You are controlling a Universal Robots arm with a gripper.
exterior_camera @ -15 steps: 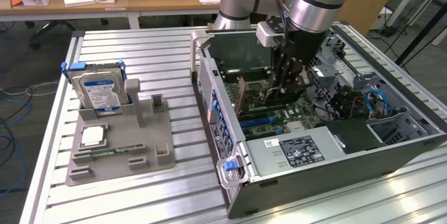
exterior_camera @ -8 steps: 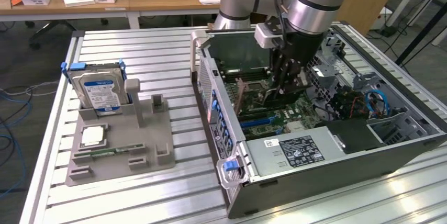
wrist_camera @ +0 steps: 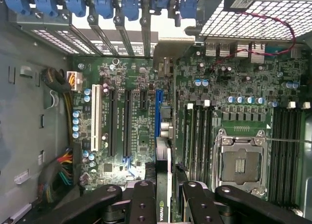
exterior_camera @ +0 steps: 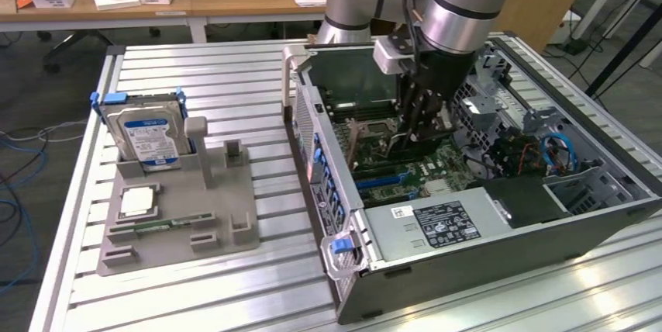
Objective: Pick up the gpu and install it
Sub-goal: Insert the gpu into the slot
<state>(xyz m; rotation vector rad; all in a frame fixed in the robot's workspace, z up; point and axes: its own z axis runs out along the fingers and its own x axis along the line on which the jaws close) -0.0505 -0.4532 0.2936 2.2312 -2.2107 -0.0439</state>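
The gpu [wrist_camera: 164, 158] is a thin dark card seen edge-on, clamped between my two black fingers [wrist_camera: 143, 197]. My gripper [wrist_camera: 164, 192] is shut on it inside the open computer case [exterior_camera: 486, 219]. The card stands upright over the motherboard [wrist_camera: 136, 87], in line with the long blue slot [wrist_camera: 158, 112], and its far end stops short of the rear slot brackets. Whether its edge sits in the slot cannot be told. In the exterior view my gripper [exterior_camera: 419, 134] reaches down into the case, with the gpu [exterior_camera: 385, 144] low over the board.
A grey fixture [exterior_camera: 222, 227] on the slatted table at the exterior view's left holds a blue-labelled hard drive [exterior_camera: 150, 134], a small processor chip [exterior_camera: 138, 202] and a green memory stick [exterior_camera: 155, 226]. Cables and a power supply [exterior_camera: 439, 223] crowd the case. Memory slots and the processor socket [wrist_camera: 241, 165] flank the card.
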